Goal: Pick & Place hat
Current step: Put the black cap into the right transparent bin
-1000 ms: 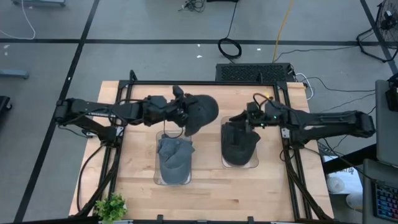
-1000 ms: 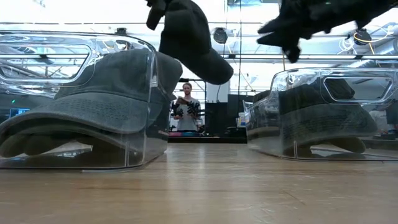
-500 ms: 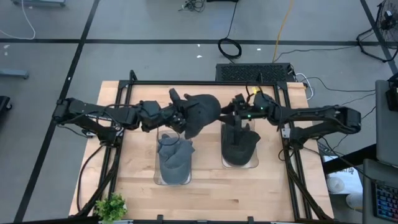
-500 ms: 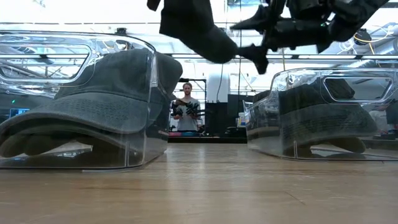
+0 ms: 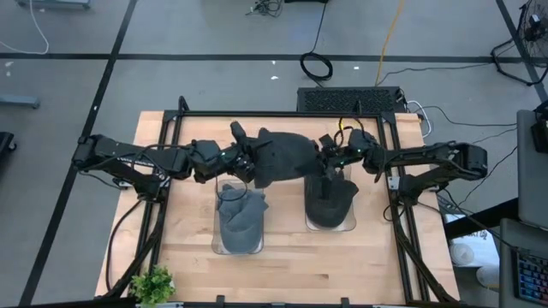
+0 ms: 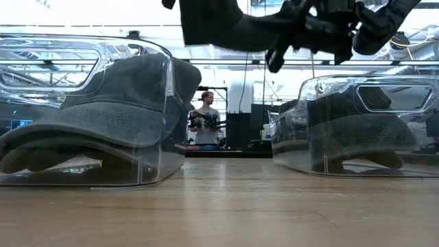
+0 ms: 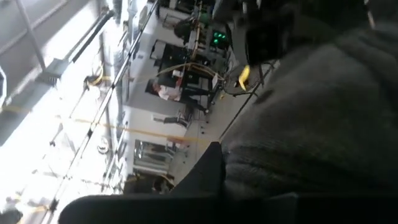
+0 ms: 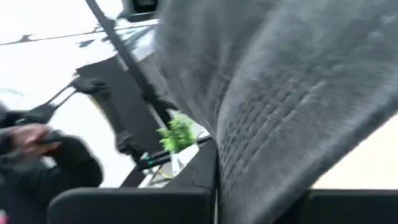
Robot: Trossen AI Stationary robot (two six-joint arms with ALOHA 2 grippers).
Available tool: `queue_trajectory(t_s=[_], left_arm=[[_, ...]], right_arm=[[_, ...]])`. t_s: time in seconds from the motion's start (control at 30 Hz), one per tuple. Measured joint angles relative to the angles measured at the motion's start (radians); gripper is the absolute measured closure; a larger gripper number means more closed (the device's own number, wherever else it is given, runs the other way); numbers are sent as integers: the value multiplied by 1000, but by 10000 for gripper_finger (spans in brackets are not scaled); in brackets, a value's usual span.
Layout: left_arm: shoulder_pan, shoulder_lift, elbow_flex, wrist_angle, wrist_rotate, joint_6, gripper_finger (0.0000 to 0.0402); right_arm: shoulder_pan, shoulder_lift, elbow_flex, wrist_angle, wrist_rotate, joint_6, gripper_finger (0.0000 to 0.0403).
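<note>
The dark grey fabric hat (image 5: 282, 158) hangs above the table's far edge between your arms, left gripper (image 5: 242, 157) clamped on it. Low view: right gripper (image 6: 288, 38) reaches its brim; I cannot tell its fingers' state.

no readable text, labels, or signs
</note>
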Motion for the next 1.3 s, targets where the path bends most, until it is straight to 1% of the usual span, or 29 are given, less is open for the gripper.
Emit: queue_trajectory(t_s=[0.1,0.13,0.17,0.27,0.33,0.43,0.5,0.53,0.57,0.6,0.67,0.7,0.77,0.8,0.87,0.97,1.07,1.1,1.2,1.3], left_arm=[[0,0,0,6,-22,-57,385],[0,0,0,16,-33,-94,381],[0,0,0,34,-52,-148,377],[16,-1,0,48,-141,-358,355],[38,-13,0,-15,-167,-510,332],[84,-29,0,-129,-156,-747,288],[127,-27,0,-209,-125,-933,255],[152,-25,-2,-243,-94,-1039,237],[179,-19,-9,-257,-42,-1140,221],[206,-8,-14,-250,40,-1231,205],[250,20,-34,-183,245,-1351,179],[265,42,-45,-129,350,-1401,168],[283,93,-62,14,519,-1473,155],[286,116,-66,91,582,-1499,151],[288,160,-65,265,676,-1547,148],[286,226,-64,483,763,-1635,147],[288,284,-65,641,794,-1711,147],[291,298,-65,685,799,-1735,147],[303,333,-63,757,801,-1780,147],[315,347,-63,761,786,-1759,147]], right_arm=[[0,-54,0,7,-18,-17,396],[-1,-76,0,-4,-13,-35,398],[-1,-100,0,-21,14,-52,398],[0,-194,0,-125,166,-152,399],[1,-251,0,-221,281,-215,400],[18,-313,0,-327,447,-288,401],[39,-337,0,-345,527,-325,401],[53,-341,0,-332,566,-344,401],[66,-342,0,-317,597,-363,401],[80,-338,0,-291,631,-384,401],[110,-313,0,-194,699,-436,402],[123,-300,0,-149,730,-468,402],[150,-263,0,-42,801,-535,402],[163,-241,0,7,827,-566,402],[181,-198,0,107,873,-622,402],[200,-141,0,248,920,-696,402],[205,-100,0,354,915,-707,402],[205,-90,0,376,899,-705,402],[205,-76,0,417,868,-682,402],[214,-73,0,422,867,-678,402]])
